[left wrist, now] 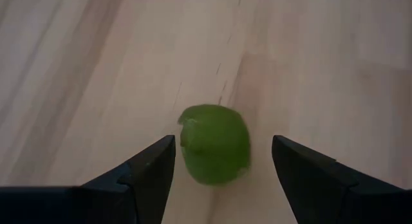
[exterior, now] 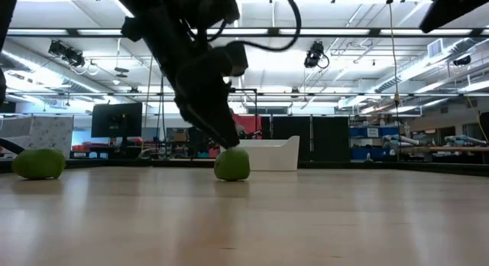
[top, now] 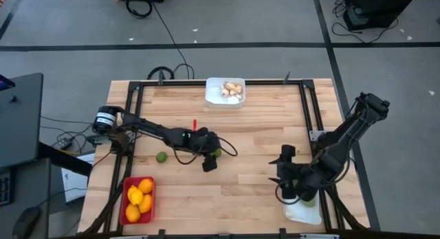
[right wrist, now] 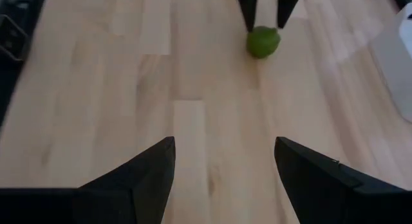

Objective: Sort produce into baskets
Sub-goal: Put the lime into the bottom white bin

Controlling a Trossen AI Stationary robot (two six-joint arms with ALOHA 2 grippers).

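The left gripper [top: 212, 158] stood low near the middle of the pale wooden butcher-block table [top: 261, 129], its fingers spread wide on either side of a small dark green oval fruit [left wrist: 215, 143] that rested on the boards, not yet pinched. To do this well, I judged, it needed to settle until both pads sat level with the fruit's widest part, then close evenly so the round thing would not squirt out sideways. A second green fruit [top: 161, 156] lay nearer the table's left edge. The shallow red tray [top: 125, 198] at the front-left corner held yellow-orange citrus; a white tray [top: 212, 93] by the far edge held pale mushroom-like pieces. The right gripper [top: 283, 172], likewise spread and empty, was moving over bare boards to the left of and behind the white tray [top: 300, 213] at the front-right corner.
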